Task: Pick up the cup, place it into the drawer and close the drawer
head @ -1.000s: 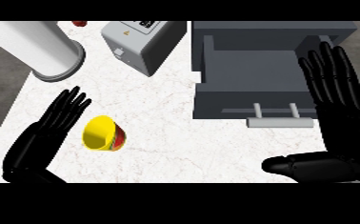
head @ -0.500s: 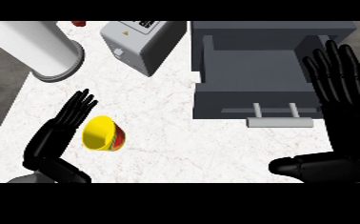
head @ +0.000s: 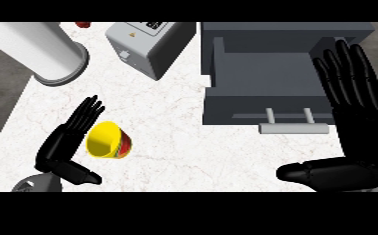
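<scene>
A: Clearance status on the worktop (head: pixel 184 129)?

B: White marbled surface, its left edge running diagonally past a dark floor strip. Bare room lies between the cup (head: pixel 108 140) and the drawer (head: pixel 258 86). The drawer is pulled out toward the lower edge, its bar handle (head: pixel 293 127) projecting over the worktop.

A: Materials and shapes?

B: Drawer: matte grey box with upright side walls and a flat floor. Behind the cup stands a grey, boxy appliance (head: pixel 148 46), and at far left a white cylinder (head: pixel 40 51) with a grey base ring.

A: Cup condition and position?

B: Yellow, with a red band on its outer wall, standing upright, mouth facing up. It sits on the worktop at lower left, well apart from the drawer.

A: Hand states?

B: Left hand (head: pixel 66 146): fingers straight, spread open, just beside the cup's mouth, thumb below it. Right hand (head: pixel 354 129): fingers extended, open, over the drawer's right side, holding nothing.
</scene>
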Action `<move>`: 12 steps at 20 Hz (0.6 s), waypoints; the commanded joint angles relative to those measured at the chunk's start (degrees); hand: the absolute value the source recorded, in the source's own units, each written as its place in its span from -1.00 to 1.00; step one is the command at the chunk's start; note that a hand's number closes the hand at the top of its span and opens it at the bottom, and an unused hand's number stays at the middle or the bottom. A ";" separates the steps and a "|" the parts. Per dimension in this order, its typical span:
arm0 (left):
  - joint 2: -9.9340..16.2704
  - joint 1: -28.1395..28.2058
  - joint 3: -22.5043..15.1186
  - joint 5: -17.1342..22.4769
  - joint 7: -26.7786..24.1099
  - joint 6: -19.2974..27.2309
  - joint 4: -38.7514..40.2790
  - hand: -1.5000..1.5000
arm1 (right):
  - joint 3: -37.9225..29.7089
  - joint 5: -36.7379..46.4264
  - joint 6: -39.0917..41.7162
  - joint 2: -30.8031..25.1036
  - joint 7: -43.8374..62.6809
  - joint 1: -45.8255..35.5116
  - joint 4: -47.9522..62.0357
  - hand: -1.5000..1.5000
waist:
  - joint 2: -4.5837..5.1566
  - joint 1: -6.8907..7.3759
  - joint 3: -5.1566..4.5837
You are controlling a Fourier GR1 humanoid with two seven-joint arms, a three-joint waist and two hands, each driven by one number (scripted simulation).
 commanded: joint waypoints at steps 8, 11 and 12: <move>2.12 -4.05 -1.00 -5.08 -13.10 1.41 14.90 -1.00 | 1.49 0.79 0.76 0.70 0.12 4.03 -2.89 -1.00 | -0.01 -0.06 0.00; 2.09 -7.12 -0.66 -4.70 -15.08 1.63 20.15 -1.00 | 5.24 4.10 0.45 2.61 -2.74 4.26 -1.02 -1.00 | 0.04 -0.17 -0.01; 2.65 -5.08 -1.17 -3.72 -12.57 0.42 16.24 -1.00 | 0.46 0.54 0.47 0.55 -0.59 -0.97 1.71 -1.00 | 0.01 0.09 0.01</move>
